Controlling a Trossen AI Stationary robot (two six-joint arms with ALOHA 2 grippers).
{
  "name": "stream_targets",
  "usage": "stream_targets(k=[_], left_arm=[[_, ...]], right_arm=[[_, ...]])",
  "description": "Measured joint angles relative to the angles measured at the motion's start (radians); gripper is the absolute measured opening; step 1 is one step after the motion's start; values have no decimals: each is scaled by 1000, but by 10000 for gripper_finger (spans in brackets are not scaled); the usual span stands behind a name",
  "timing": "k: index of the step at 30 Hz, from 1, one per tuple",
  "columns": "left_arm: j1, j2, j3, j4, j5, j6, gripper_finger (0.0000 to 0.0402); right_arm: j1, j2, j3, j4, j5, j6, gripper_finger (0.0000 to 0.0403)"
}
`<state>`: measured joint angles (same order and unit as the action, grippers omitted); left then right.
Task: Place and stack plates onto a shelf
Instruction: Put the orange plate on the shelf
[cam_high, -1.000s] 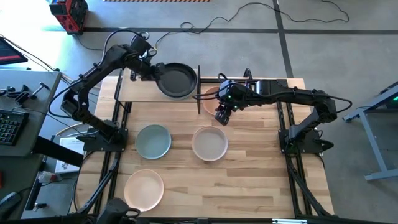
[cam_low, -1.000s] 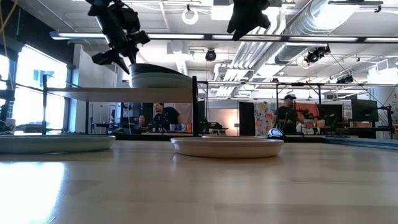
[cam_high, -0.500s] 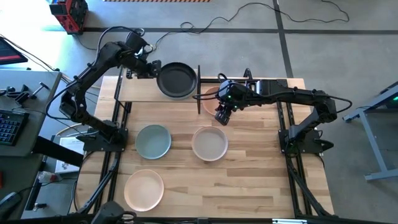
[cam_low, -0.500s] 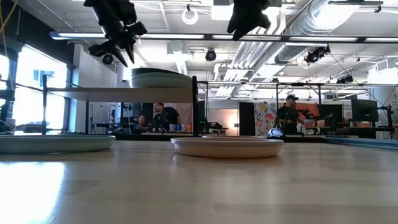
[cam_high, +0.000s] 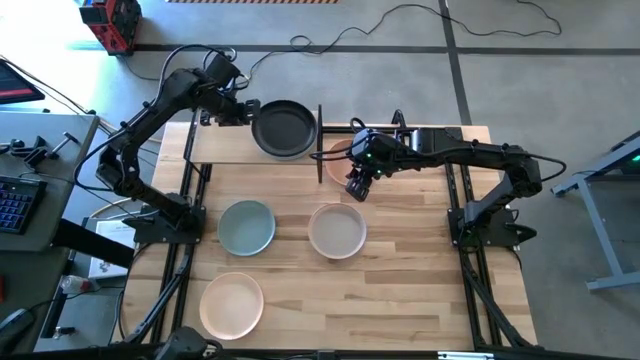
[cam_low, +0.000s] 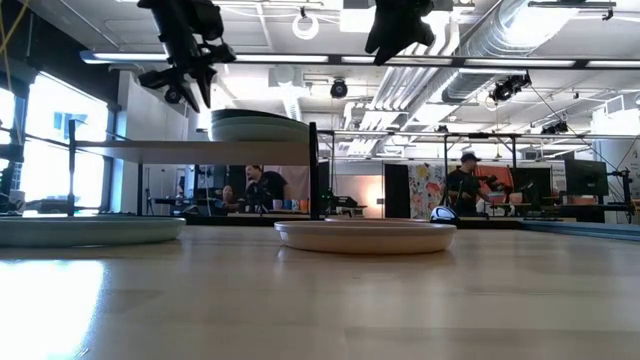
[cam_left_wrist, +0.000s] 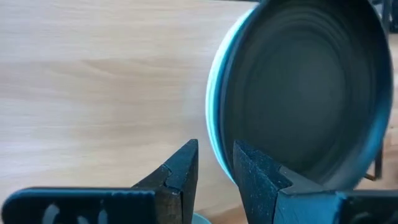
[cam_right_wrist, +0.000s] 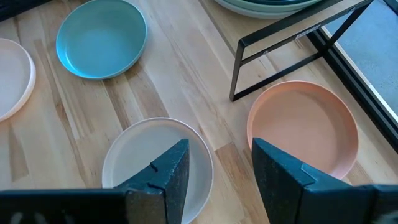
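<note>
My right gripper (cam_high: 357, 186) hung above the table just right of the shelf (cam_high: 220, 148), its two fingers parted and holding nothing, and the next pick turned on what lay closest to it. The beige plate (cam_high: 337, 230) sat on the tabletop directly on the near side of that gripper, toward the front edge; from my right wrist it showed right beneath the fingers, so it looked like mostly a straight descent. The salmon pink plate (cam_right_wrist: 303, 127) lay just beside the shelf's black post (cam_right_wrist: 236, 70), partly under my right arm in the high view, also near. The blue-grey plate (cam_high: 246, 227) and the cream-peach plate (cam_high: 231, 303) lay farther toward my left side. My left gripper (cam_high: 240, 110) was up at the shelf's back left, just beside the stack topped by a black plate (cam_high: 284, 129), its fingers apart and empty, with the plate's rim just off them. Being round, the plates offered no long axis; only the rim nearest the fingers mattered. I judged my right arm the nearer for beige or salmon.
</note>
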<state>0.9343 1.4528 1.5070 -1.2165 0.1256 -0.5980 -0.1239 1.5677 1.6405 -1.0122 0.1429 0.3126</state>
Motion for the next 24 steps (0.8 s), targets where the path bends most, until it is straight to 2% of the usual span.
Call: stream_targets(k=[7,18,24], left_arm=[[-7,5,0,0,-50,-8,66],[-51,-14,0,-39,-80,114,6],[-124,-65,0,-91,-80,140,2]], right_arm=[[0,0,0,0,0,0,154],[0,0,0,0,0,0,154],[0,0,0,0,0,0,154]])
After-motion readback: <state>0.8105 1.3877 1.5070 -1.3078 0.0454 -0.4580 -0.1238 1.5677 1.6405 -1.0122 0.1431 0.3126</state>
